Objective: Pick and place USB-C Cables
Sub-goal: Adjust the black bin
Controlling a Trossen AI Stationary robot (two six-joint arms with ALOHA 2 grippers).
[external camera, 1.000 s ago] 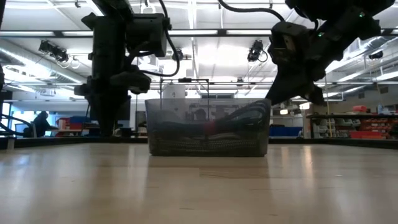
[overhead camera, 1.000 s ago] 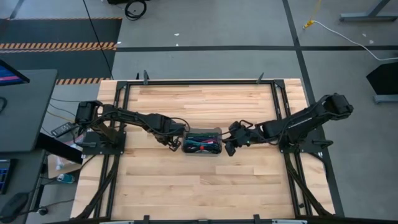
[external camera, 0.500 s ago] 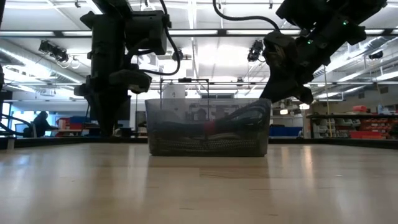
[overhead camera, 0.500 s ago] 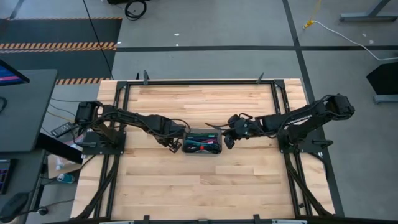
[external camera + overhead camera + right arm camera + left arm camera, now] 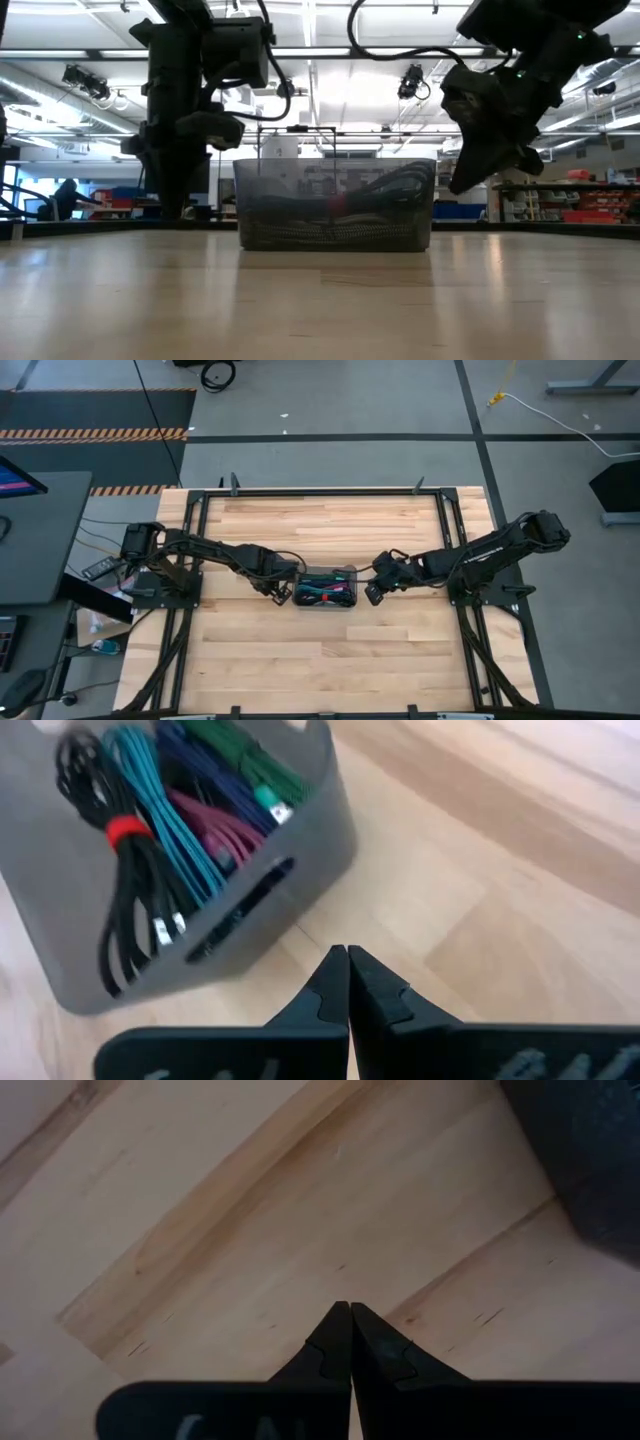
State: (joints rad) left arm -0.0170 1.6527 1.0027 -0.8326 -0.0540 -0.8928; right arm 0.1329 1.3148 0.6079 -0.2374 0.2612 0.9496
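The right wrist view looks into the grey tray (image 5: 300,850) and shows the USB-C cables (image 5: 180,840) bundled inside it: black with a red band, teal, maroon, dark blue and green; the high view shows them smaller, in a dark box at the centre of the frame on the wooden table (image 5: 320,650); the low view shows dim coils through its wall. Compared with half a second ago, the right gripper (image 5: 372,595) has drawn back from the tray's right end and dropped lower; its fingers are pressed together, empty. The left gripper (image 5: 281,597) hangs at the tray's left end, pointed down, fingers likewise closed on nothing.
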